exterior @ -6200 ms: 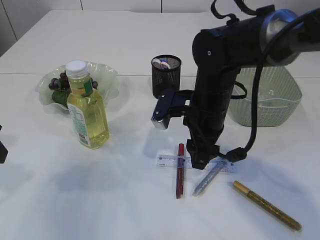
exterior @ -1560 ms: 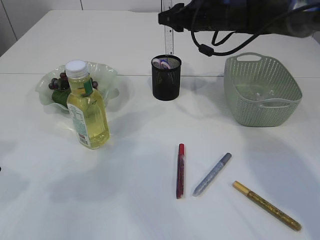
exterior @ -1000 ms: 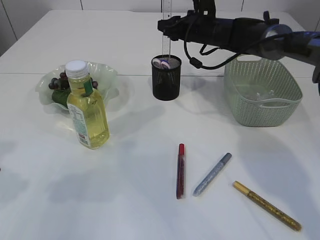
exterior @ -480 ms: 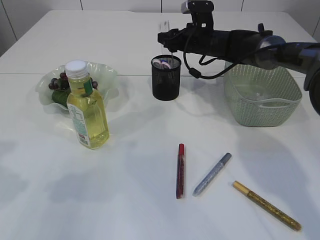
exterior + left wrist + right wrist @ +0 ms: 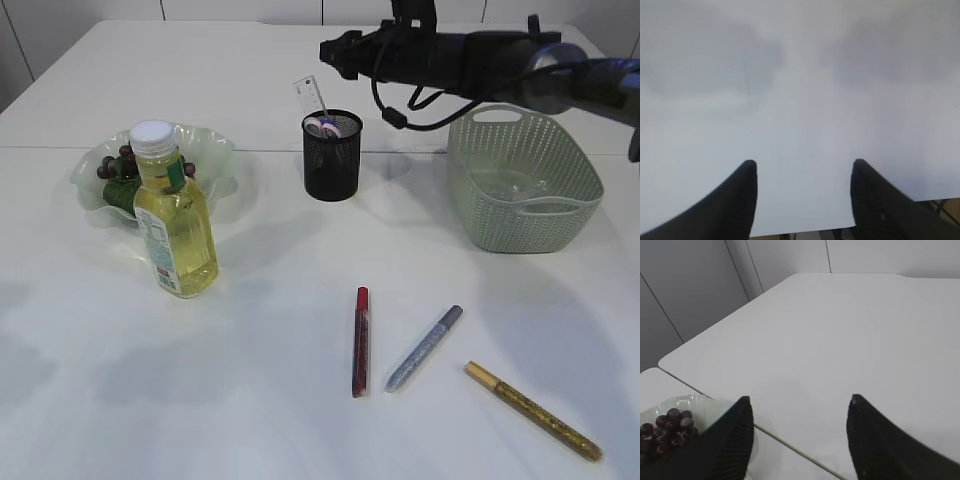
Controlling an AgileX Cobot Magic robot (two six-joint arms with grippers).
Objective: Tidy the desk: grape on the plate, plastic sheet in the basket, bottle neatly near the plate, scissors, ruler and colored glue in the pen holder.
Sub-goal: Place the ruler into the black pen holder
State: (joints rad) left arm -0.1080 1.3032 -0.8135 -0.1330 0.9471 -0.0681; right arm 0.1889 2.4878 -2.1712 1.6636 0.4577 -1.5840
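Above the pen holder (image 5: 332, 154), the right arm's fingers (image 5: 797, 440) now stand spread and empty. The ruler (image 5: 311, 98) they held a moment ago has dropped in and leans against the rim. Three glue pens (image 5: 425, 348) remain on the counter (image 5: 260, 400). The left arm's fingers (image 5: 802, 200) are also spread and empty.

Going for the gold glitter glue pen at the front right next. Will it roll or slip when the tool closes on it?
The gold glitter glue pen looks round and slim, lying flat on the smooth white table, so a sideways nudge would probably roll it. Its glossy barrel may slip; gripping across the middle seems safest. It likely stays stiff and light.
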